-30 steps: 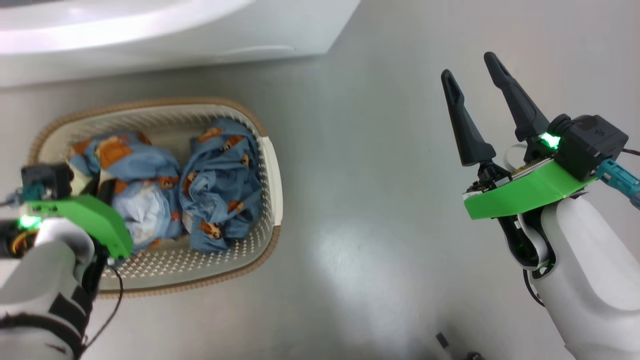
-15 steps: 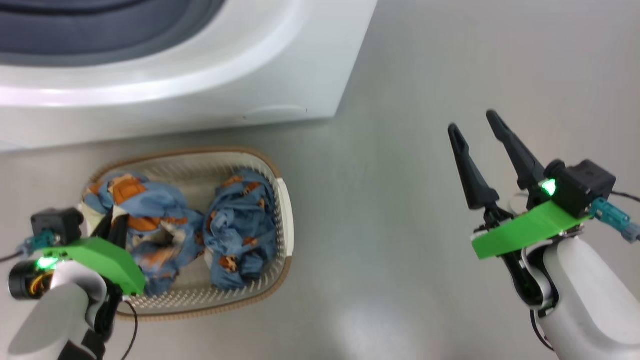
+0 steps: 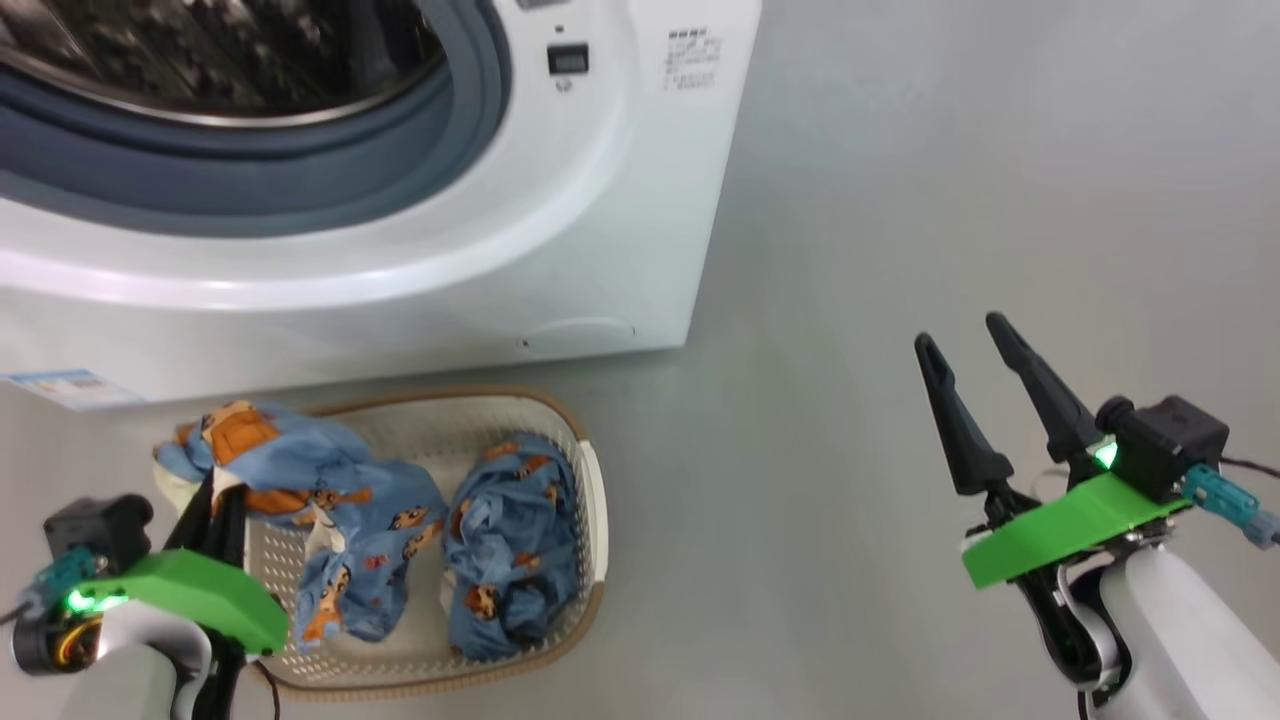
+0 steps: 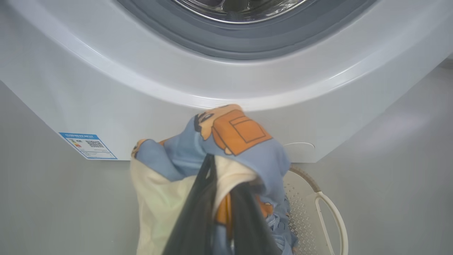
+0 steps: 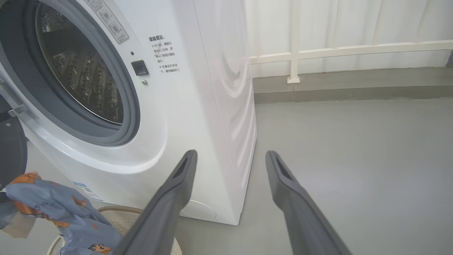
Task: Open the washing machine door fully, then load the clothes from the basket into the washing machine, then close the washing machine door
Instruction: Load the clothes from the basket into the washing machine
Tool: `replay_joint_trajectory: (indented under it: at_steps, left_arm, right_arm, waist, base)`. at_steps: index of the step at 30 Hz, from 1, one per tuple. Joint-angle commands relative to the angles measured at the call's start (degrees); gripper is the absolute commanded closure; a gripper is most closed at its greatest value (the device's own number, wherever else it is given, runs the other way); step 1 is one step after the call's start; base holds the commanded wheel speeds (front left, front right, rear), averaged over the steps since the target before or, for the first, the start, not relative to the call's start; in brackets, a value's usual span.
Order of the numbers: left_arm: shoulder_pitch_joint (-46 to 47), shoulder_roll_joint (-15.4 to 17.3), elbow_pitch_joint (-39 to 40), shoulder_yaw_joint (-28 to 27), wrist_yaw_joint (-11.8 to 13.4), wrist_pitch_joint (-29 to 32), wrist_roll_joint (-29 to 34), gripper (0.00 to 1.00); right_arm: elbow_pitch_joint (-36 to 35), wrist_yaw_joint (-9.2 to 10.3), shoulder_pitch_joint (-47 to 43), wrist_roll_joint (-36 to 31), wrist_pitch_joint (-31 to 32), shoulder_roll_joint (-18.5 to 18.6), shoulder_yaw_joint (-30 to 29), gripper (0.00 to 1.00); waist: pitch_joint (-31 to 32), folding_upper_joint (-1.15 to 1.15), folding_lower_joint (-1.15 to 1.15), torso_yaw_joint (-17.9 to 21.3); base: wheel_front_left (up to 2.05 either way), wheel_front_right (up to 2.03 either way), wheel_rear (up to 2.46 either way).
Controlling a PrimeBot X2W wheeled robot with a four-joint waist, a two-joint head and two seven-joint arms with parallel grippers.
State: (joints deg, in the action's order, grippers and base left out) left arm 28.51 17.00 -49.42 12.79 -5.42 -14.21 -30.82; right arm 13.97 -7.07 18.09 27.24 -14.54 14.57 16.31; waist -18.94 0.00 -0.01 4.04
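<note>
Washing machine (image 3: 620, 200): big white glossy cabinet with a smooth curved front. Its round mouth is uncovered, showing a dimpled steel drum (image 3: 200, 50) inside a thick grey rubber gasket (image 3: 300, 175). A small blue label (image 3: 62, 385) sits low on the front, and a shallow round service flap (image 3: 580, 330) sits near the lower corner. In the right wrist view, the dark curved edge of the washing machine door (image 5: 10, 152) shows beside the opening, swung clear, with a metal hinge piece above it. The basket (image 3: 592, 500) stands on smooth grey floor (image 3: 850, 200) just in front of the machine. It is cream perforated plastic, a rounded rectangle with a brown woven-look rim and a loop handle at its end. The clothes (image 3: 340, 500) are soft, crumpled light blue fabric printed with orange-brown bears, with a cream lining showing. One piece hangs from the left gripper (image 3: 220, 505), whose dark fingers are pinched together on a fold; its upper part is above the basket's left end and its lower part trails inside. A second bundle (image 3: 515, 545) lies wadded in the basket's right half. The right gripper (image 3: 960, 332) hovers well apart over bare floor, its long tapered fingers spread and holding nothing.
</note>
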Motion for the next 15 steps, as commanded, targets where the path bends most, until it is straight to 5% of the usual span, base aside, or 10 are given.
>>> replay_joint_trajectory:
  at_steps: [1, 15]
  left_arm:
    - [-1.3, 1.9, 2.4, -3.1, 0.1, -0.8, 1.3, 1.00]
    - [-9.9, -2.0, 16.3, -15.2, -0.9, -0.8, 9.0, 1.00]
  right_arm:
    - [-1.0, -0.42, -1.7, 0.4, -0.5, 0.7, 0.5, 0.00]
    - [-1.3, -0.42, -5.7, 1.1, -0.5, 2.0, -1.3, 0.00]
  waist:
    - [3.2, 0.00, 0.01, -0.4]
    - [7.9, 0.00, 0.01, -1.0]
  base:
    - [0.00, 0.00, 0.00]
    - [0.00, 0.00, 0.00]
